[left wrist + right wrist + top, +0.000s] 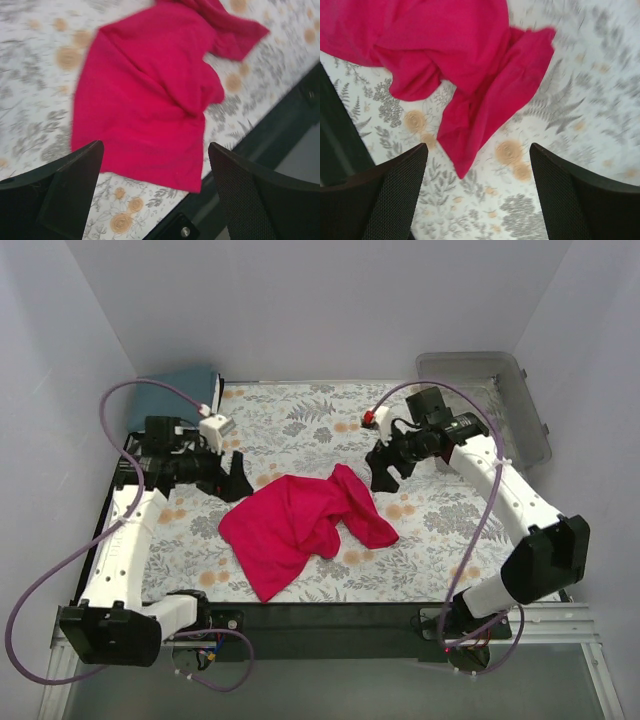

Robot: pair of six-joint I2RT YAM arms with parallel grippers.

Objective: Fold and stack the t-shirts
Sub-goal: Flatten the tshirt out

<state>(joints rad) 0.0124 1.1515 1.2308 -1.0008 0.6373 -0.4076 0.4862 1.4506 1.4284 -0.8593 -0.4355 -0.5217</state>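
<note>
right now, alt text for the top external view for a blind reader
A crumpled crimson-pink t-shirt lies mid-table on a floral cloth, the left gripper and right gripper poised either side, neither holding it. A teal-blue t-shirt sits at the far left corner, a clear plastic bin far right.

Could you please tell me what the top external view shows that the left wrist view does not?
Only the top external view shows the teal-blue t-shirt at the far left corner and the clear plastic bin far right. Only the left wrist view shows the left gripper close up, fingers open, and a screw in the dark table edge. Both show the crimson-pink t-shirt crumpled on the floral tablecloth.
</note>
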